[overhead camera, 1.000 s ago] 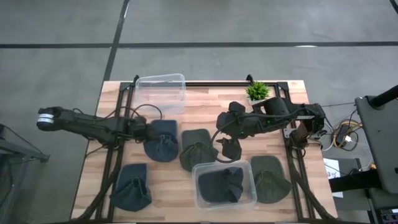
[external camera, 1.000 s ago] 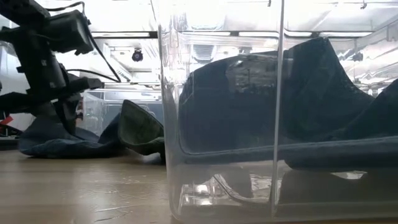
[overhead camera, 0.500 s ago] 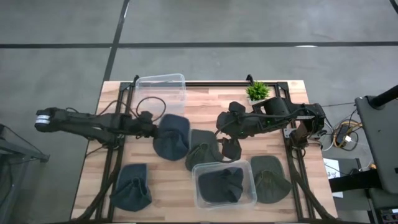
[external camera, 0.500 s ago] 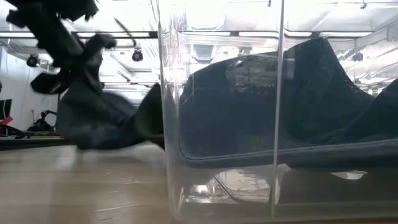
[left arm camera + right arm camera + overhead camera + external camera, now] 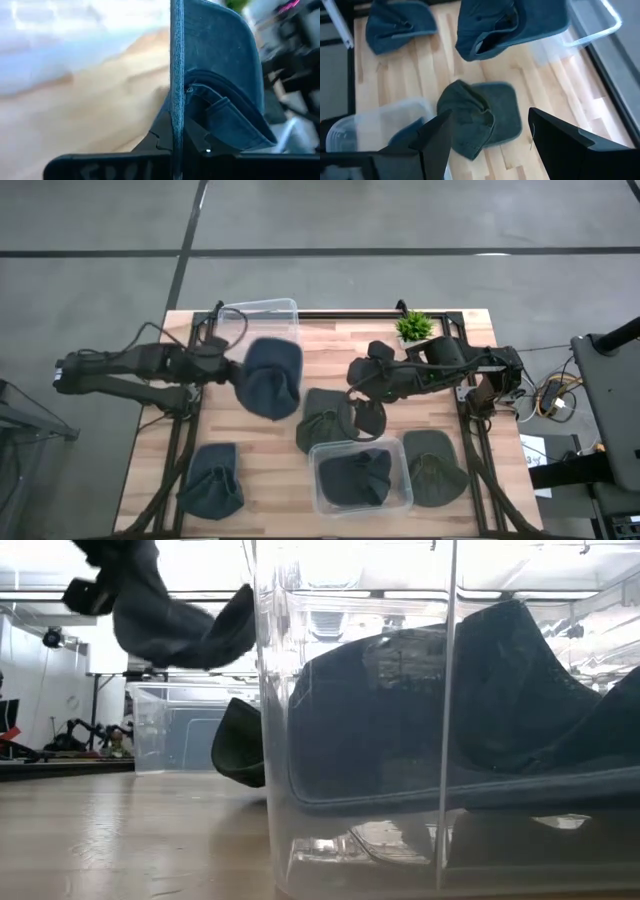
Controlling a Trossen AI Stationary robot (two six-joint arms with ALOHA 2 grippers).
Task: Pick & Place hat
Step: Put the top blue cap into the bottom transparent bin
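My left gripper (image 5: 230, 368) is shut on a blue denim hat (image 5: 272, 377), held in the air over the table's far left part, near an empty clear bin (image 5: 260, 325). The hat shows high up in the low view (image 5: 170, 610). My right gripper (image 5: 368, 412) is open and empty, above the table's middle beside a dark green hat (image 5: 325, 420) that lies flat on the wood. In the right wrist view that hat (image 5: 477, 117) lies ahead of my open gripper (image 5: 490, 145). My left gripper pinches a flat edge of the blue hat (image 5: 176, 107), seen edge-on, between its two fingers. The fingers come slanting down from the table's left. The hat is lifted clear of the table, and its crown (image 5: 225, 75) hangs to one side of the fingers.
A clear bin (image 5: 402, 498) with a dark hat (image 5: 355, 478) inside stands at the near edge, filling the low view (image 5: 440, 740). More hats lie near left (image 5: 212, 480) and near right (image 5: 435, 467). A small plant (image 5: 414, 328) stands far right.
My left gripper has lifted the blue hat off the table and carried it up and toward the far edge, near the empty bin. The hat lay on the wood a second ago and now hangs clear.
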